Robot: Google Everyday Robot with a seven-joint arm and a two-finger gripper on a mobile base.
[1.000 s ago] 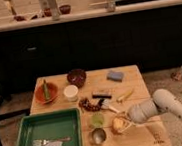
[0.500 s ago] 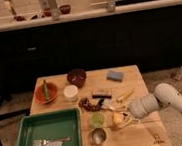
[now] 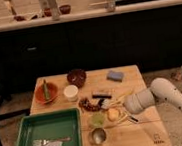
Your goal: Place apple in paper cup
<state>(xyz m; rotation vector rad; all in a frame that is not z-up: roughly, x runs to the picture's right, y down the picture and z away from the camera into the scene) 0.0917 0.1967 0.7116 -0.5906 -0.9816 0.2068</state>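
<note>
The apple (image 3: 112, 114) is a small round yellow-orange fruit held in my gripper above the wooden table (image 3: 142, 131), right of a pale green round thing (image 3: 96, 120). The paper cup (image 3: 71, 93) is a short white cup standing upright further back and to the left. My gripper (image 3: 121, 114) comes in from the right on a white arm (image 3: 163, 94) and holds the apple, lifted over the table.
A dark red-brown bowl (image 3: 76, 77), an orange bowl (image 3: 46, 92), a blue sponge (image 3: 115, 75), a snack bar (image 3: 102, 93) and a yellow banana-like piece (image 3: 120, 99) lie on the table. A metal cup (image 3: 97, 135) stands in front. A green tray (image 3: 47, 138) is at the left.
My arm has moved a little sideways and risen, lifting the gripper higher over the table. The apple has moved with the gripper; the cup has stayed in place.
</note>
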